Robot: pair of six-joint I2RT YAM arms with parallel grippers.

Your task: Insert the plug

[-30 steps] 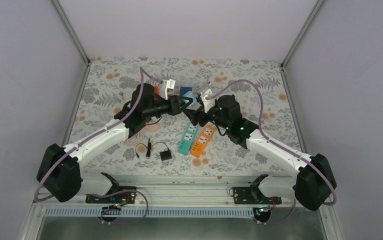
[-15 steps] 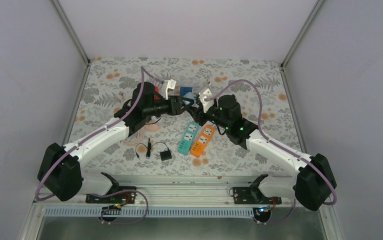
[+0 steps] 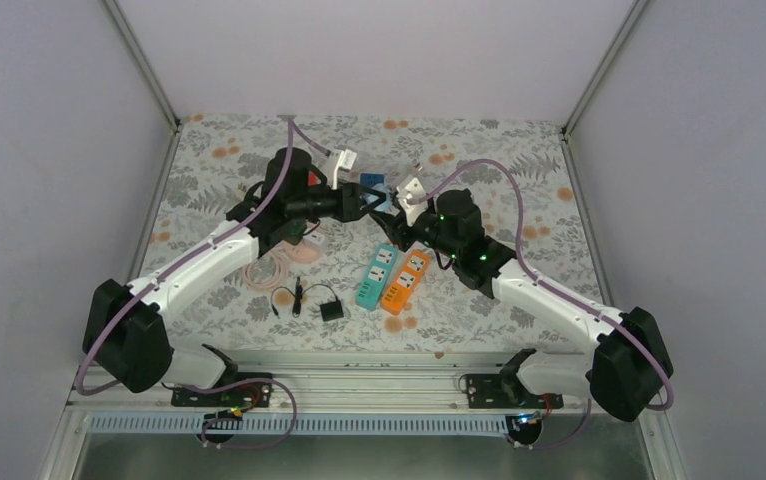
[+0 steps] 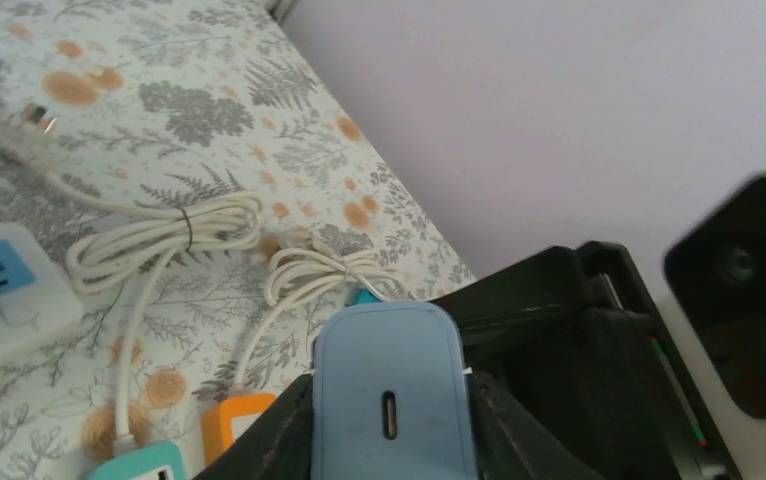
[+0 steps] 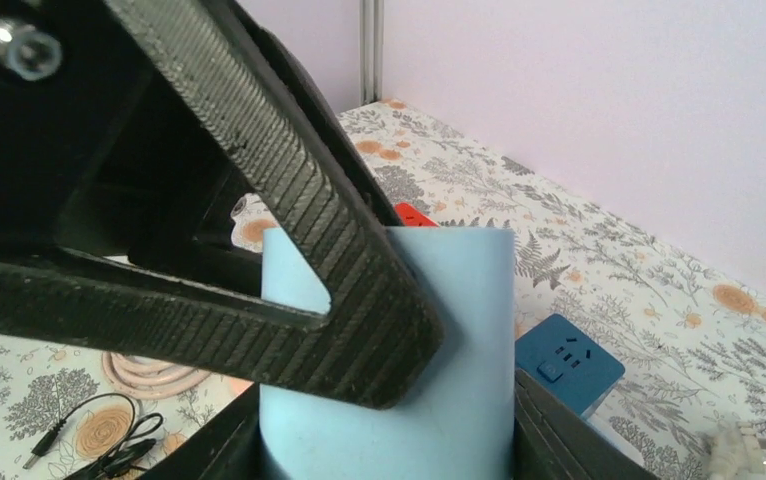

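The plug (image 4: 389, 385) is a light blue charger block with a slot in its end face, held in mid-air above the table's middle. My left gripper (image 4: 389, 425) is shut on it, its fingers (image 4: 269, 440) pressed on both sides. My right gripper (image 5: 389, 445) is shut on the same plug (image 5: 459, 380) from the opposite side, with a ribbed left finger (image 5: 309, 230) lying across the block's face. From above, the left gripper (image 3: 362, 203) and right gripper (image 3: 391, 216) meet tip to tip with the plug showing between them. A teal power strip (image 3: 376, 276) and an orange power strip (image 3: 405, 281) lie below them.
A dark blue socket cube (image 5: 569, 362) sits on a white strip behind the grippers. Coiled white cables (image 4: 159, 235) lie at the back right. A pink coiled cable (image 3: 274, 265), a black cable (image 3: 289, 298) and a black adapter (image 3: 332, 311) lie at the near left.
My right gripper has closed onto the plug that the left gripper holds. The left arm has shifted a little toward the back; the right arm has barely moved.
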